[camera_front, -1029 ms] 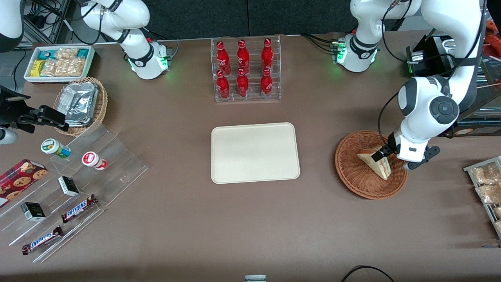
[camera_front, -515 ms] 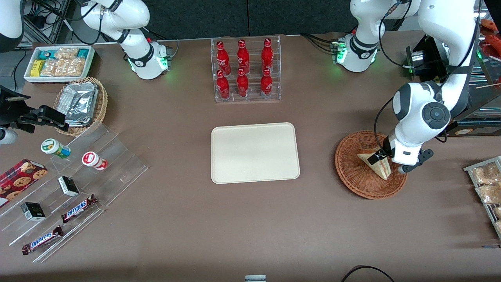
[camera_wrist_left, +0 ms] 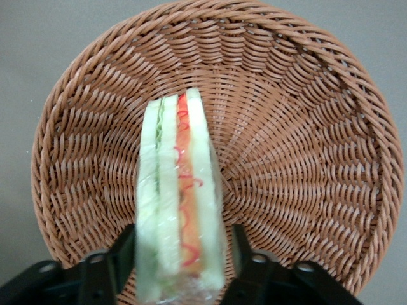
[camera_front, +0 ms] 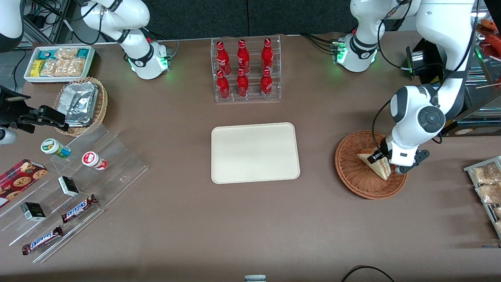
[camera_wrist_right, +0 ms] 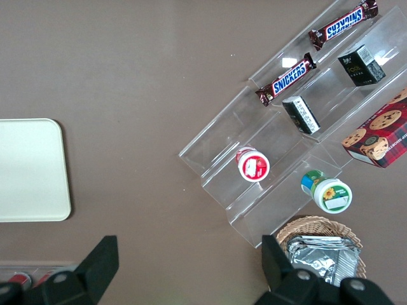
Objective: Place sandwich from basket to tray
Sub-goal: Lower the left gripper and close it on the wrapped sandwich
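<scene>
Inside basket (camera_front: 354, 172), sandwich (camera_front: 376, 165), tool (camera_wrist_left: 181, 267) straddling it

A: Where is the gripper (camera_front: 379, 159), and what hems it in?

B: It is down inside the basket (camera_front: 352, 172), one of its fingers (camera_wrist_left: 108, 270) on either side of the sandwich (camera_front: 376, 164). The woven wall rises all round, so the free way is upward.

A: And between there and the tray (camera_front: 255, 152)?

B: Bare table (camera_front: 317, 156), nothing standing on it. The tray's surface is bare too, with only a low rim.

A: Anything tall near?

B: The rack of red bottles (camera_front: 245, 70) stands farther from the front camera than the tray, apart from it. The stepped clear stand (camera_front: 78, 188) lies toward the parked arm's end.
</scene>
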Controlling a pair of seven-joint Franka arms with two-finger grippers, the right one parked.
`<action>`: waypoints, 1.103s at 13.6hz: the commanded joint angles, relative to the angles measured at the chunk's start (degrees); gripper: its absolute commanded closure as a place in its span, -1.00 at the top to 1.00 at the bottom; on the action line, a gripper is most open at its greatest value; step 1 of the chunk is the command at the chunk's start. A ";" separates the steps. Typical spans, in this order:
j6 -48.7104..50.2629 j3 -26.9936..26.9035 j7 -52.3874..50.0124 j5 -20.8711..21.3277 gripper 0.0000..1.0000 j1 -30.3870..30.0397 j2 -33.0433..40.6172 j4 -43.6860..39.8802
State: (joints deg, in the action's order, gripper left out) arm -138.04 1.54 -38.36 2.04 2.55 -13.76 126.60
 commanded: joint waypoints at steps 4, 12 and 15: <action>-0.83 0.04 -1.19 0.51 -1.00 0.09 0.31 0.58; 18.67 1.17 -1.01 4.55 -1.00 0.70 5.13 -8.46; 24.99 4.42 -1.36 4.64 -1.00 2.36 5.85 -11.89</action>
State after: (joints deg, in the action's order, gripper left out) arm -117.07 4.15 -38.49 5.42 3.47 -8.38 116.97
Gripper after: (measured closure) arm 0.863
